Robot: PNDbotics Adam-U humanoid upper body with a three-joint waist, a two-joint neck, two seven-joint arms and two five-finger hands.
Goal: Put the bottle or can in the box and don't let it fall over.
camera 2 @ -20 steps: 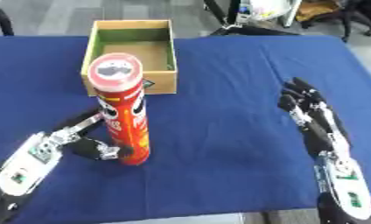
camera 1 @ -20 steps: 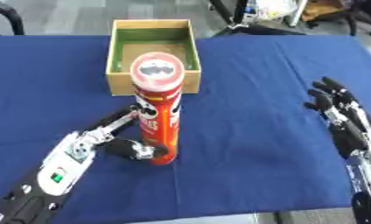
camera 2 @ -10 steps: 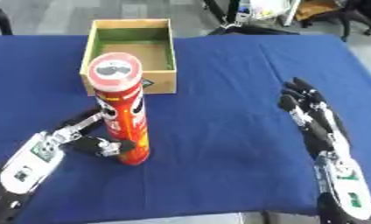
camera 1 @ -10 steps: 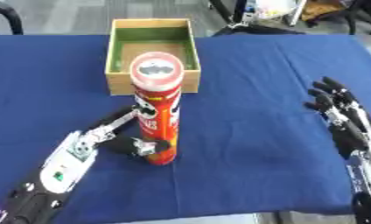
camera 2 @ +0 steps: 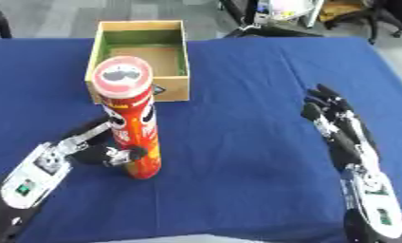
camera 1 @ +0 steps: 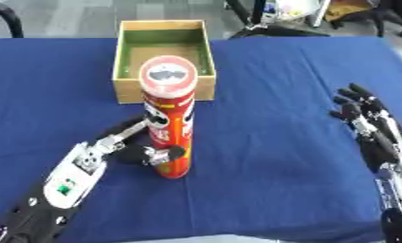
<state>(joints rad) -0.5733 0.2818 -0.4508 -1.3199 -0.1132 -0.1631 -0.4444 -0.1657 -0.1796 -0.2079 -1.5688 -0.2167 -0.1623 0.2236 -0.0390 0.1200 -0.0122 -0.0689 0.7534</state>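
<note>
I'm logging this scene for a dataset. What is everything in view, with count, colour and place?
Crisp can: one, red with a pale lid, upright on the cloth just in front of the box.
Box: one, wooden with a green inside, open, far centre-left.
Tablecloth: one, blue, covering the table.
Left hand: one, black and silver, lower left, fingers open at the can's lower part.
Right hand: one, black, right edge, open, apart from the can.

Left hand (camera 1: 130, 152): reaching in from 7 o'clock, fingers and thumb open.
Right hand (camera 2: 337, 126): held idle at 3 o'clock, fingers straight.
</note>
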